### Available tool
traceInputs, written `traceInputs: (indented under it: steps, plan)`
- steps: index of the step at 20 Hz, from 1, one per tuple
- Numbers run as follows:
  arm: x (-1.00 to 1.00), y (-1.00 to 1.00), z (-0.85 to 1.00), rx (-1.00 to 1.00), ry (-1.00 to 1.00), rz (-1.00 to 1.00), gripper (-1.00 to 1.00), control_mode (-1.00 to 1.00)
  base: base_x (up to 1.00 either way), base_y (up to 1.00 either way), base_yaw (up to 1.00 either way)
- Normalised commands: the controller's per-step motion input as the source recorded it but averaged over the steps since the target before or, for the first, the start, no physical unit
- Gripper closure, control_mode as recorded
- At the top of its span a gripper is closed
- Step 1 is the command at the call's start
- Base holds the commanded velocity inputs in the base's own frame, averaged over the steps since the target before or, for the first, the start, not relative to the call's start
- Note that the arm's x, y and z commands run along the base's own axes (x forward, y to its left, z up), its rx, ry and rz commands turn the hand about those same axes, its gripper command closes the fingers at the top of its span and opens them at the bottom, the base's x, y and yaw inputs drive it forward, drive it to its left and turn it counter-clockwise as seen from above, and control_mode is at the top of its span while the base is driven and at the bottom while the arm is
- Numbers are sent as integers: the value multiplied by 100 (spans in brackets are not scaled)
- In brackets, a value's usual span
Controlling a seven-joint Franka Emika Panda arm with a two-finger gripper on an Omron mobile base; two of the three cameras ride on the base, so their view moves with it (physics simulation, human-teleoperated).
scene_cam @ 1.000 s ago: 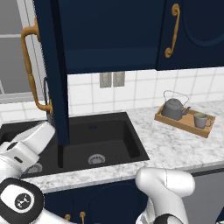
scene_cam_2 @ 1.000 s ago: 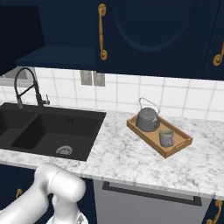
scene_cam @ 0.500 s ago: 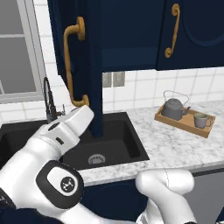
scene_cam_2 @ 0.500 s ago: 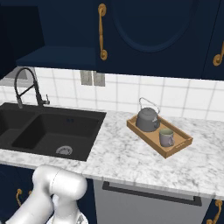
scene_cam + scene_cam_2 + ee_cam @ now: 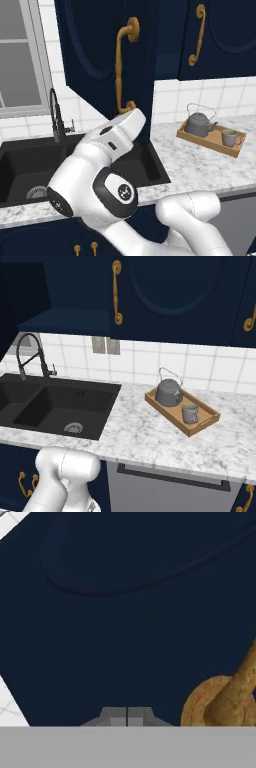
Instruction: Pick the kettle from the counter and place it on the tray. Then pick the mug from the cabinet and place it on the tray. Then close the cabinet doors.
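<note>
Navy door (image 5: 107, 45) is half swung, and our tool (image 5: 127, 716), fingers pinched together on nothing, pushes its face beside the handle (image 5: 227, 702). Kettle (image 5: 167, 392) and mug (image 5: 190, 413) sit on the tray (image 5: 207, 423) near the table's back edge. Tool might slide off, leaving the door ajar.

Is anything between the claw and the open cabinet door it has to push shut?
Nothing visible. In the hand view the shut claw sits right up against the navy door panel, beside the base of its brass handle. The kettle and mug already sit on the tray.
</note>
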Motion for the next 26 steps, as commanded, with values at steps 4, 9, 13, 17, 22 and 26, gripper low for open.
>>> traceInputs:
  steps: [4,9,13,17,22,26]
  plan:
    - [39,-72,4,0,1,0,100,-100,0,0,0]
    - [50,-77,4,0,4,0,100,-100,0,0,0]
    - [74,-74,0,0,1,0,100,-100,0,0,0]
    - [77,-59,0,0,0,-2,100,-100,0,0,0]
    - [76,-21,-14,0,-4,-7,100,-100,0,0,0]
    - [68,-1,-15,0,-5,-7,100,-100,0,0,0]
